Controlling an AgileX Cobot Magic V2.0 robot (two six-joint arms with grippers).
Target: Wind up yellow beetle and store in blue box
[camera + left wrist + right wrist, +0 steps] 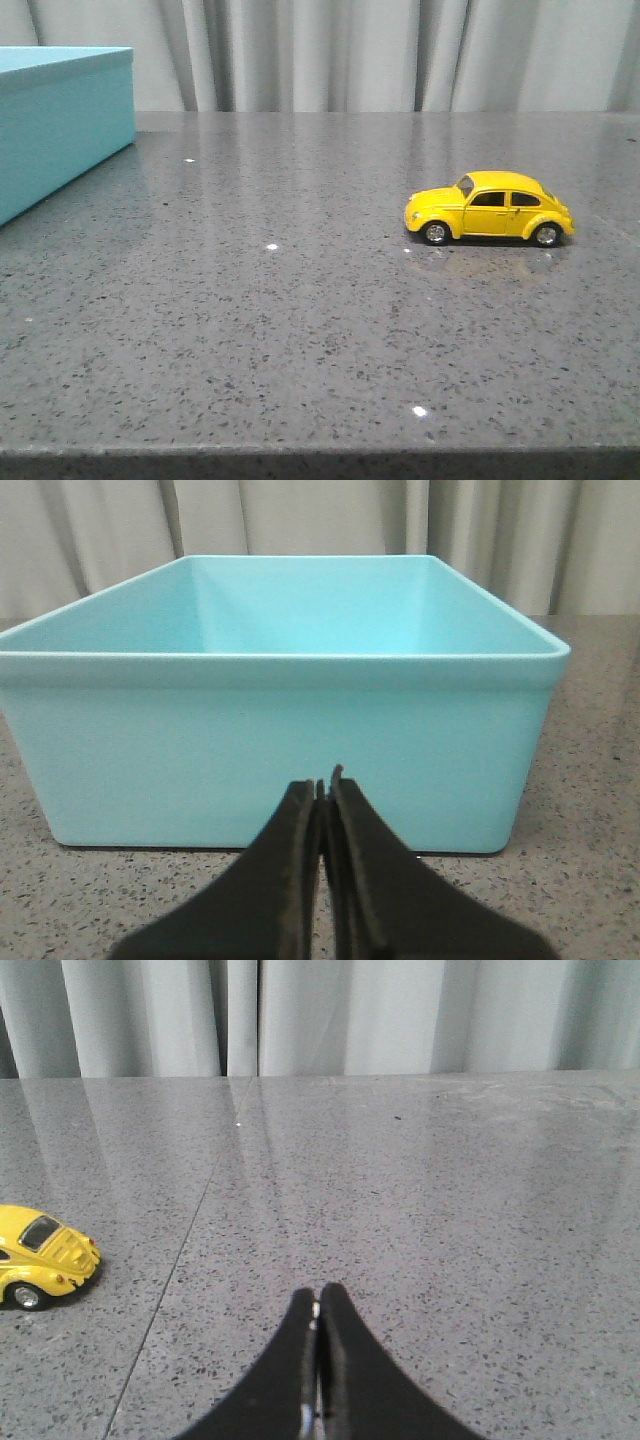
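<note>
The yellow beetle stands on its wheels on the grey table at the right, nose pointing left. It also shows in the right wrist view, rear toward the camera, off to one side of my right gripper, which is shut and empty. The blue box stands at the far left, partly cut off by the frame edge. In the left wrist view the blue box fills the picture, open-topped and empty, just beyond my left gripper, which is shut and empty. Neither gripper shows in the front view.
The grey speckled table has its front edge at the bottom of the front view. Grey curtains hang behind the table. A seam line in the tabletop runs past the beetle in the right wrist view.
</note>
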